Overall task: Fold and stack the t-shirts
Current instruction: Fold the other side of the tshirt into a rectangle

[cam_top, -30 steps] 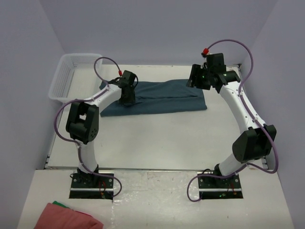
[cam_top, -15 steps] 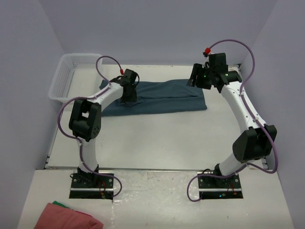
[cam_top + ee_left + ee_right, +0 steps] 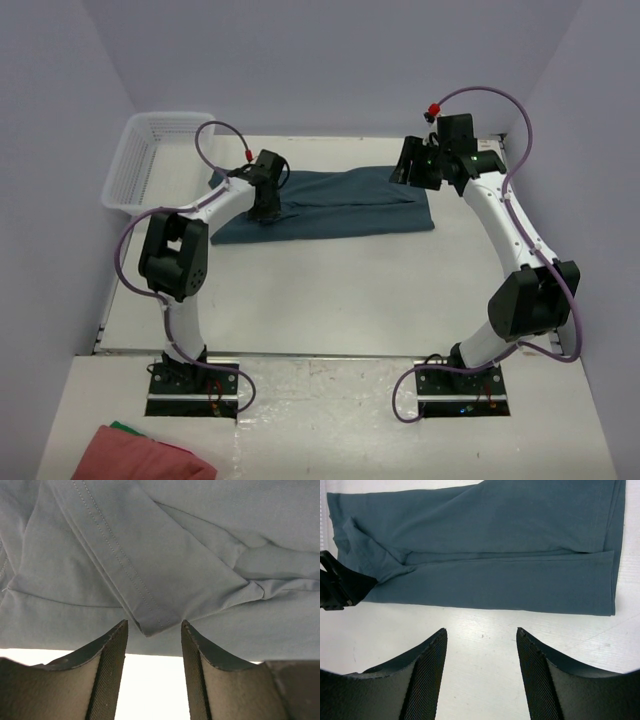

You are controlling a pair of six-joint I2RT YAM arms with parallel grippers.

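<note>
White table [image 3: 330, 300], walled in by pale lilac panels, taking up most of the top view.

Dark teal-blue t-shirt [image 3: 340, 205] on the far half of that table, flat, folded into a long band running left to right. Lengthwise fold line along its middle in the right wrist view, square hem end toward the right arm's side, sleeve end (creased and bunched) toward the left arm's.

Left arm [image 3: 180, 250] bent at the elbow and reaching up over the shirt's left end; right arm [image 3: 510, 240] stretched along the right side, wrist raised by the shirt's far right corner.

White plastic basket [image 3: 140, 165] at the far left corner, just beside the shirt's left end, whether touching it hard to tell.

Pink-red cloth [image 3: 140, 455] with a green edge, crumpled on the near ledge, well apart from the shirt.

Left gripper [image 3: 266, 205] low over the sleeve end. Fingers [image 3: 107, 665] spread, not pinching: a stitched hem corner pointing down between the tips, with a gap on either side.

Right gripper [image 3: 410, 165] above the shirt's right end, looking down over bare table at the near long edge. Fingers [image 3: 425, 675] spread wide, holding nothing (only white tabletop between them).
</note>
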